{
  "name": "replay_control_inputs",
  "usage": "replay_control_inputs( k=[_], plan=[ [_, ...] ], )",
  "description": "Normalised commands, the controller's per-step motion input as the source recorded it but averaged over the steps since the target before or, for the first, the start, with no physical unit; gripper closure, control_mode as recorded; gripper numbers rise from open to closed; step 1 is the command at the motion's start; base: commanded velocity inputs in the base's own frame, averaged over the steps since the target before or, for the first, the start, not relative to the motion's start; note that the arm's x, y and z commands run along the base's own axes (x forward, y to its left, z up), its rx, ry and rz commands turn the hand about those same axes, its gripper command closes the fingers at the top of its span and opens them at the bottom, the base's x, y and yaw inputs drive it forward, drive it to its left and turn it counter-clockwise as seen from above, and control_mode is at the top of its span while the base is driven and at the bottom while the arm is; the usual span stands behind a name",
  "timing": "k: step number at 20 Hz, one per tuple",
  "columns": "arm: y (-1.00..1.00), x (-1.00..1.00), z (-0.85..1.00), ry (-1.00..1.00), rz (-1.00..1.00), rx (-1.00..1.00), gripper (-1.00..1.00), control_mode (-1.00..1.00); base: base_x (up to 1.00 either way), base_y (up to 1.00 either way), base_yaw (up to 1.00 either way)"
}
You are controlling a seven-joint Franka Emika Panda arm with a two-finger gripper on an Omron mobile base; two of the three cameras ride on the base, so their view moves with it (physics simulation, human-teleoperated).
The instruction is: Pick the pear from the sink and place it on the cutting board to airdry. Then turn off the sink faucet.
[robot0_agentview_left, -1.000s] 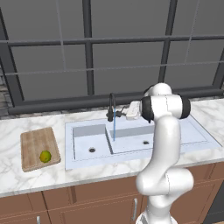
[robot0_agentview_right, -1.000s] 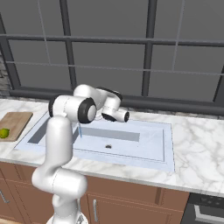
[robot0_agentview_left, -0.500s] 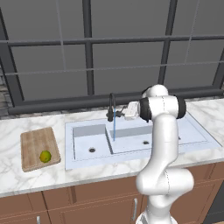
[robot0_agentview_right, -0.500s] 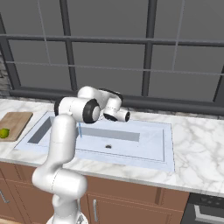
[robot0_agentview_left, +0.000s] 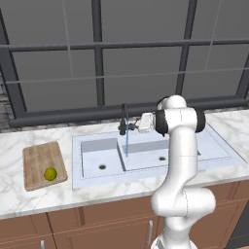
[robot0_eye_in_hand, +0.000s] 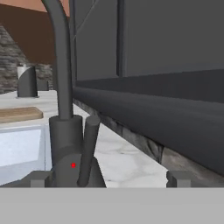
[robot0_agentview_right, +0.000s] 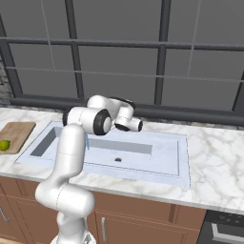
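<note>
The yellow-green pear lies on the wooden cutting board, left of the pale sink. The dark sink faucet stands at the sink's back edge, and a thin blue stream of water falls from its spout. My gripper is open and level with the faucet base, just to its right. In the hand view the faucet's body and its upright lever stand between my fingertips, nearer the left one, and touch neither.
A dark window frame and sill run close behind the faucet. Marble counter lies on both sides of the sink. A dark cylinder stands far off on the counter, beyond the board.
The arm's elbow has shifted slightly. The hand stays beside the faucet with its jaws apart. Pear, board and water stream are unchanged.
</note>
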Motion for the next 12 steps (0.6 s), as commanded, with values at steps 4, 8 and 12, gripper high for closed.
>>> replay_control_inputs(
  k=[4, 8, 12],
  plan=[
    [0.02, 0.32, -0.12, 0.00, 0.01, 0.00, -1.00, -1.00, 0.00, 0.00, 0.00],
    [0.01, 0.35, -0.06, 0.00, 0.01, 0.00, -1.00, -1.00, 0.00, 0.00, 0.00],
    [0.00, 0.28, 0.00, 0.00, 0.01, 0.00, -1.00, -1.00, 0.00, 0.00, 0.00]
  ],
)
